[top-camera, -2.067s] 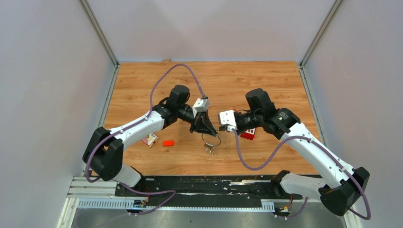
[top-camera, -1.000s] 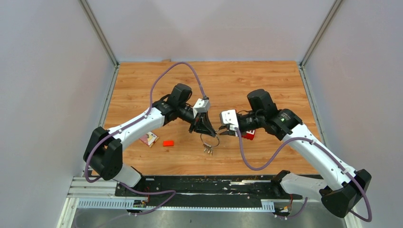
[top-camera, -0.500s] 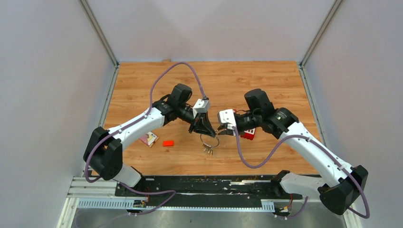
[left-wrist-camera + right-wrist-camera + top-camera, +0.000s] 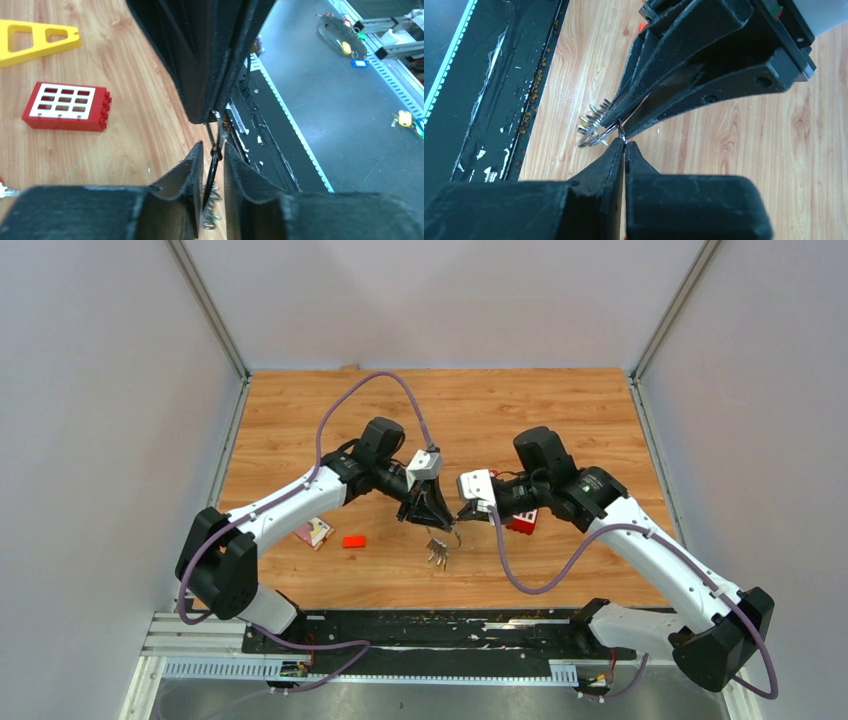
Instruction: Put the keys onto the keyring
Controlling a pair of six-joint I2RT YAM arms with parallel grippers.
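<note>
Left wrist view: the left gripper (image 4: 213, 148) is slightly parted, with the thin keyring (image 4: 212, 172) running edge-on through the gap; whether they touch is unclear. The right gripper (image 4: 625, 144) is pinched closed on the ring's wire. The keys (image 4: 438, 556) dangle bunched at the ring's six o'clock, over the table's (image 4: 560, 420) six o'clock half. Fingers partly hide them, and their colours are indistinct.
</note>
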